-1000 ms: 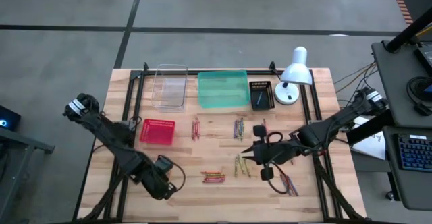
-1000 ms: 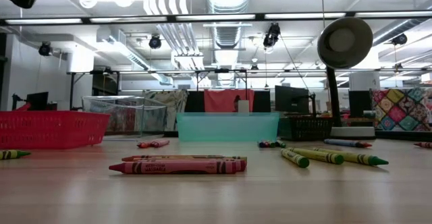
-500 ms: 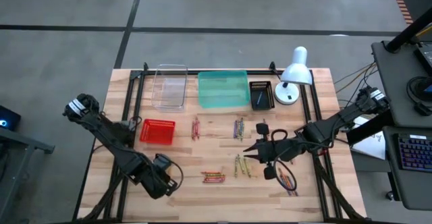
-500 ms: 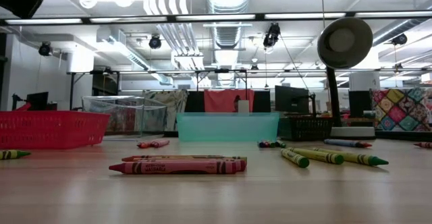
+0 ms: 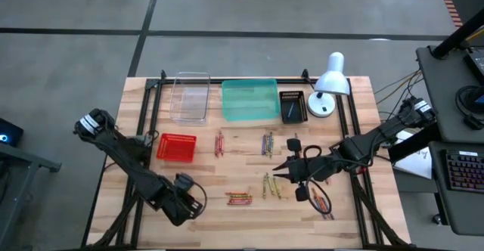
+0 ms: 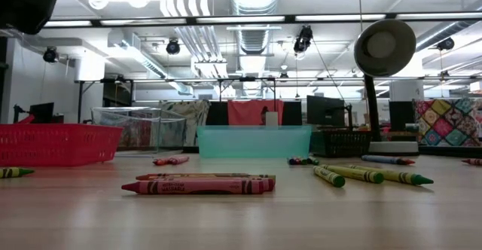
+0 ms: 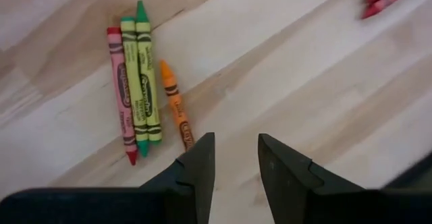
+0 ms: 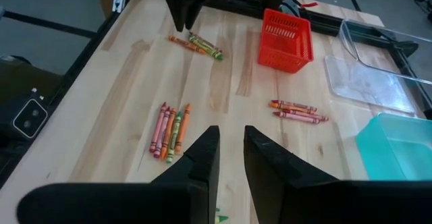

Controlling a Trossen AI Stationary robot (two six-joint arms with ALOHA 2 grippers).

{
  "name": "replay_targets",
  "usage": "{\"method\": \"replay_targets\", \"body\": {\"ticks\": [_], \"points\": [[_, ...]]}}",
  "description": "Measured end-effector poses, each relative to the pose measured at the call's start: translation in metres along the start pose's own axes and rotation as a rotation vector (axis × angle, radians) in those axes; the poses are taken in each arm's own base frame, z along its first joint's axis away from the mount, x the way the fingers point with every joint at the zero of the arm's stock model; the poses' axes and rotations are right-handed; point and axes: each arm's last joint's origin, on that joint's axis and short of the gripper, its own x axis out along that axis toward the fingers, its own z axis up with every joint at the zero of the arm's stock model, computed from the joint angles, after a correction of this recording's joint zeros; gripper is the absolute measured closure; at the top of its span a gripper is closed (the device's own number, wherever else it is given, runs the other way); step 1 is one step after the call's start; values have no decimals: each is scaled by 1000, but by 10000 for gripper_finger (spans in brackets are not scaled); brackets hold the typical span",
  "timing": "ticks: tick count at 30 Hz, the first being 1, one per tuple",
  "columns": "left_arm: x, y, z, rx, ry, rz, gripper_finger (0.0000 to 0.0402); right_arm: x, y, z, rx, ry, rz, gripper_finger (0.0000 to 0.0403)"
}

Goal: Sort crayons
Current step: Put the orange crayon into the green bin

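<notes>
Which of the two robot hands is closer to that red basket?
The left. The left gripper hangs just in front of the red basket, slightly to its right in the high view; the right gripper is across the table, past the crayon piles.

Even, bright overhead lighting; ceiling strip lights [image 6: 248,18] glare; tabletop [image 6: 241,220] foreground soft; shadows faint beneath both grippers.

red basket [image 5: 176,147], teal tray [image 5: 250,100], seemingly multicoloured crayons [image 7: 137,82]

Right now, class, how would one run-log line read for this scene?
task: sort crayons | left gripper: open, empty, near crayons | right gripper: slightly open, empty, mid-table | red basket: empty | teal tray: empty
</notes>
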Motion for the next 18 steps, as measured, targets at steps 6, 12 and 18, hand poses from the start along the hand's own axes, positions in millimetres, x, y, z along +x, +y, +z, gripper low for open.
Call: {"method": "replay_targets", "body": {"ticks": [6,12,18], "points": [[11,0,-2,6,-2,42,306,0,0,0,11,-3,0,344],[21,-1,-4,12,-10,76,306,0,0,1,16,-8,0,344],[26,0,-5,15,-15,95,306,0,0,2,20,-18,-6,344]]}}
